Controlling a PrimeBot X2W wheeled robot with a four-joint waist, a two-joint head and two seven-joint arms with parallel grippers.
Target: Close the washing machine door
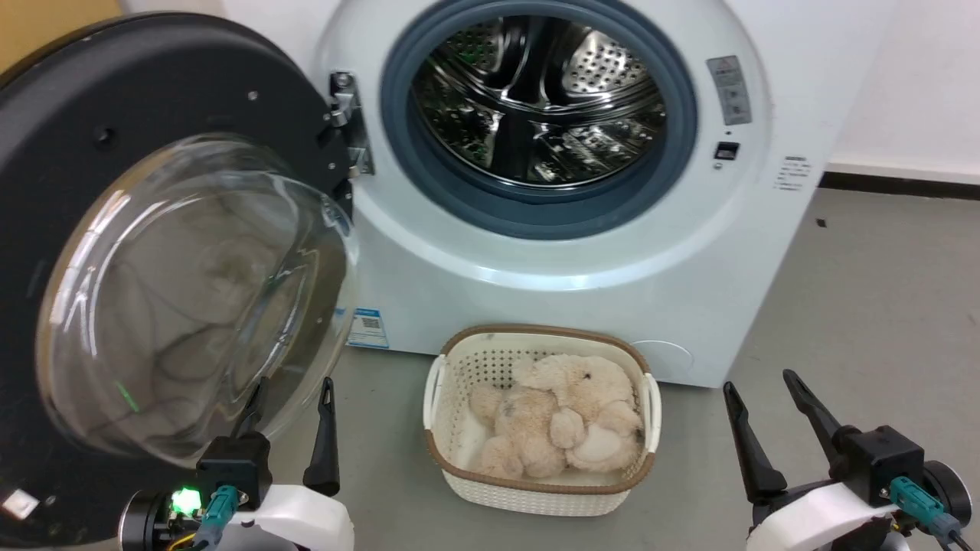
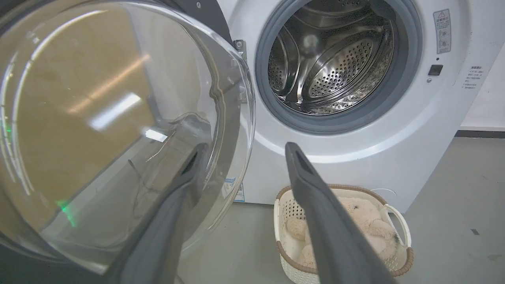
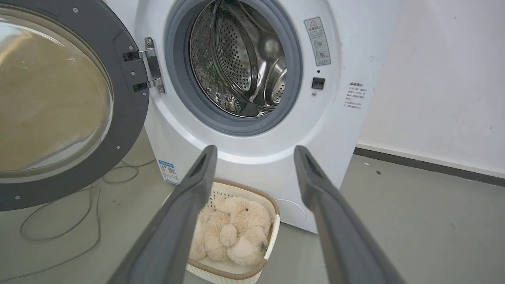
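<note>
Beside the open washing machine door (image 1: 176,252), left gripper (image 1: 293,383) hovers spread and empty; looks like approach. Next, push the rim shut.

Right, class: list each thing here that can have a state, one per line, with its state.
washing machine door: open, swung wide
drum: looks empty
basket: holds a plush toy
left pincer: open, empty
right pincer: open, empty

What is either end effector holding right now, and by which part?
Nothing. Left end effector and right end effector are both open, empty; the left is close to the washing machine door, not gripping it.
</note>
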